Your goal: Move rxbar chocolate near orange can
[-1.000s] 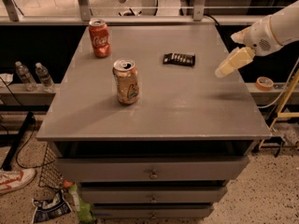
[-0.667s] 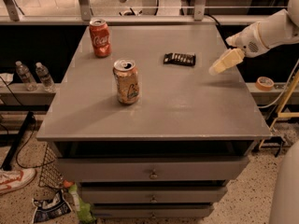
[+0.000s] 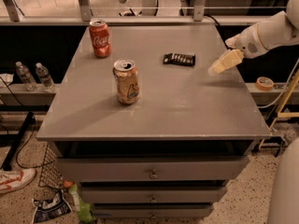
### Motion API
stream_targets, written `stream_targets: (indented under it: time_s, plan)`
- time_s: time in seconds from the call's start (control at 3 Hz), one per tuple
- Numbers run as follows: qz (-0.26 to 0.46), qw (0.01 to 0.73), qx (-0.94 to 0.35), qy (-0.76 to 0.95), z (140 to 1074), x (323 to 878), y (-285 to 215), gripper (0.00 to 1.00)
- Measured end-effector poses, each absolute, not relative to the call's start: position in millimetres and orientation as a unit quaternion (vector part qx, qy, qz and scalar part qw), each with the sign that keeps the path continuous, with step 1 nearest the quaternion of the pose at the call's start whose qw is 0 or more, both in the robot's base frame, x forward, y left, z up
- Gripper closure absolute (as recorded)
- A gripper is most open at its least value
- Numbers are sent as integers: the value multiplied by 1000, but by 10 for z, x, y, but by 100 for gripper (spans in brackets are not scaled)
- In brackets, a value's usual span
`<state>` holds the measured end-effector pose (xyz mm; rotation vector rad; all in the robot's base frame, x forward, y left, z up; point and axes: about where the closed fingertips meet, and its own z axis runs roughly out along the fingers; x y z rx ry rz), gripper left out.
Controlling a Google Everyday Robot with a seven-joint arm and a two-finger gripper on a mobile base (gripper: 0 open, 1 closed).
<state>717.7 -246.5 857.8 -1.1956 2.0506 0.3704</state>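
The claw (image 3: 214,70) hangs over the right side of the surface (image 3: 196,111), at the end of the pale arm that reaches in from the right edge of the view, tilted down and to the left. It holds nothing, and from this angle I cannot tell whether it is spread or pressed together. The rxbar chocolate (image 3: 179,59) lies flat toward the back of the surface, just left of the claw and apart from it, with its long side running left to right. The orange can (image 3: 126,82) stands upright nearer the front and further left, well apart from the bar, with bare surface between the two. A red cola can (image 3: 100,38) stands upright at the back left corner and has no part in the job. Judging by how things lie, the task is at its very start: the bar has not been grasped, lifted or shifted toward the orange can, and the claw is only on its way in. Everything of substance is left to do, namely bringing the claw over the bar, closing on it across its narrow width, carrying it forward and left, and setting it down beside the orange can without knocking it. The bar is low and thin against the surface, so the pickup will likely be the delicate part. The carry itself looks easy, as nothing stands in the path between bar and can.
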Motion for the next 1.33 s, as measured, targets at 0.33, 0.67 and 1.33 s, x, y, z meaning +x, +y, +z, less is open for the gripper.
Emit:
stream_targets:
  time_s: [0.33, 0.67, 1.33]
  plan:
    - [166, 377, -463, 785, 8557, 7317, -2302, 0]
    - [181, 387, -462, 777, 8524, 7483, -2099, 0]
    - [194, 375, -464, 778, 8403, 7690, -1762, 0]
